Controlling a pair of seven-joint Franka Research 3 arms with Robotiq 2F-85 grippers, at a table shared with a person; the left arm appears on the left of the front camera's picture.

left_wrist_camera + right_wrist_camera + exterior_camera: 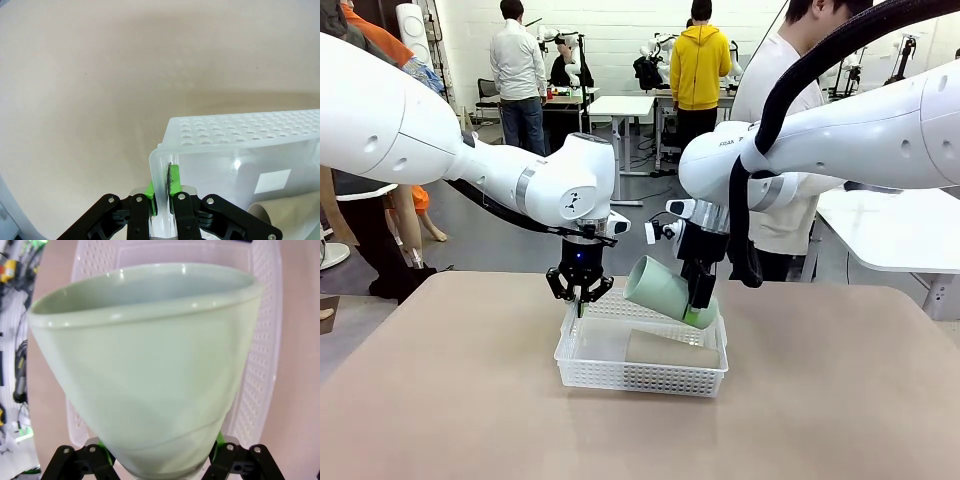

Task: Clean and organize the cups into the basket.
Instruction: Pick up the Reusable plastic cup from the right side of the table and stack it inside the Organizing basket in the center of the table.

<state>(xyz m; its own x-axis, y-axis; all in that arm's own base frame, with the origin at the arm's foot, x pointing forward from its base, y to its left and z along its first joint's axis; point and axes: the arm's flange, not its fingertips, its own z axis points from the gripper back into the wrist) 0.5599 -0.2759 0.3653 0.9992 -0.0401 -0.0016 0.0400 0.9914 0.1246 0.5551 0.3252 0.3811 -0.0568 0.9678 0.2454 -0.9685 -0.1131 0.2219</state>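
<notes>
The white lattice basket [650, 378] sits mid-table with a tan cup [670, 350] lying on its side inside. My left gripper [581, 297] is shut on the basket's far-left rim; in the left wrist view its green pads [151, 197] pinch the basket wall [161, 170], and the tan cup's edge [260, 214] peeks in at the lower right. My right gripper [700, 305] is shut on the base of the mint-green cup [665, 290], holding it tilted above the basket's right half, mouth pointing left. That mint cup [150, 370] looms large in the right wrist view, over the basket [260, 340].
The tan tabletop [440, 400] spreads wide around the basket on every side. A person in a white shirt [785, 150] stands at the far edge behind my right arm. A second white table [900, 230] lies beyond at the right.
</notes>
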